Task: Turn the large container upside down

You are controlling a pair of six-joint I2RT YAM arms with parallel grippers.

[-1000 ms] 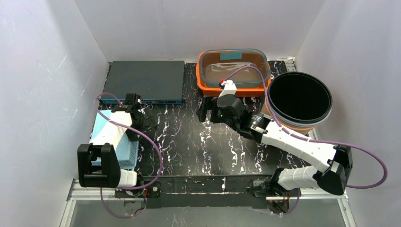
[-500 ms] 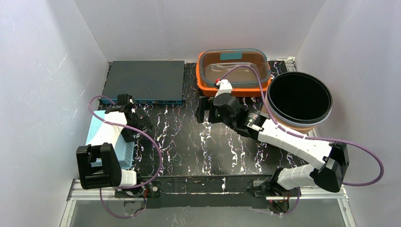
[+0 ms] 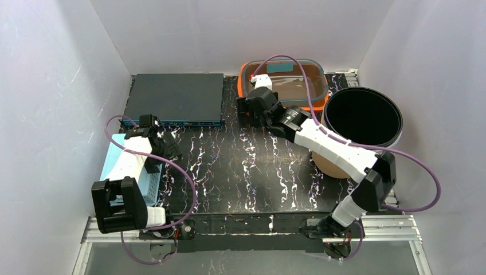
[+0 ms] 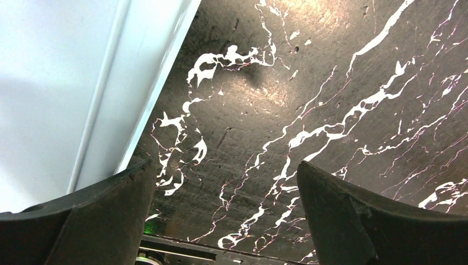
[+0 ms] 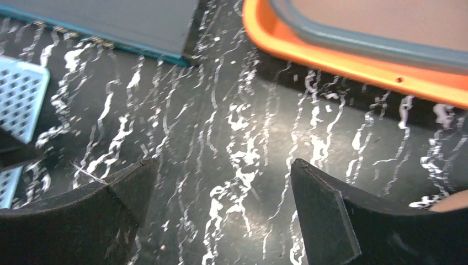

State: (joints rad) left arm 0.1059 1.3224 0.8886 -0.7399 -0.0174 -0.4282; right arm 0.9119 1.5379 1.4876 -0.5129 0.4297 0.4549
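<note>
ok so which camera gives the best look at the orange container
Top external: the orange container shows nearly whole at the back, with only its near left corner hidden behind the right gripper. Right wrist catches just a strip of its near rim. Left wrist shows none of it.

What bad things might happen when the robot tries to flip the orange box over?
1. The purple cable loops over the orange box, so it might snag as the box turns.
2. The round black tub stands close beside the box, and a flip toward it may knock it.
3. The right gripper is open near just one corner. A grip there might slip, and the grey lid might pop off.
</note>
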